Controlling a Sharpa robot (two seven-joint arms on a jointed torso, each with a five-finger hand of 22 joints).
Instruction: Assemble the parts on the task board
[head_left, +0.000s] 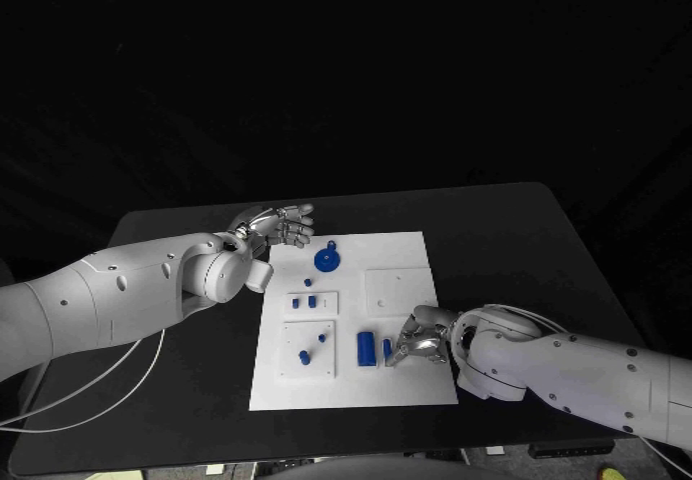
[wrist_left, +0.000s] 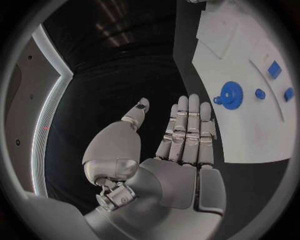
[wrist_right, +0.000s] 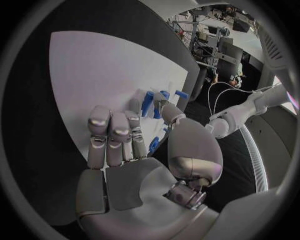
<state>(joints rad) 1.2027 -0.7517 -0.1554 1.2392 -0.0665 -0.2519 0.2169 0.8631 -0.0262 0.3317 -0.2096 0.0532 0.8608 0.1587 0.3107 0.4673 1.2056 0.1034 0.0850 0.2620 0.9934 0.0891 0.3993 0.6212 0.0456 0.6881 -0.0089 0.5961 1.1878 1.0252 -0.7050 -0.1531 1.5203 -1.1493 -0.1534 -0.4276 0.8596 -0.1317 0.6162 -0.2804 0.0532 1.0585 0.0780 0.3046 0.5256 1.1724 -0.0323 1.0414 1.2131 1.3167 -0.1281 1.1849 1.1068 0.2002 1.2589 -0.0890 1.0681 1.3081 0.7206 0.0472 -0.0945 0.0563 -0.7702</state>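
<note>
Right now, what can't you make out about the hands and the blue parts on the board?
- Right hand: whether it pinches a blue part. Head view: its fingers cover the spot; right wrist view: thumb and fingers block it.
- Small parts on the board: shapes too small to tell in the head view.
- Board in the left wrist view: cut off by the circle's rim past the gear.
- Left hand: plainly open, holding nothing.
</note>
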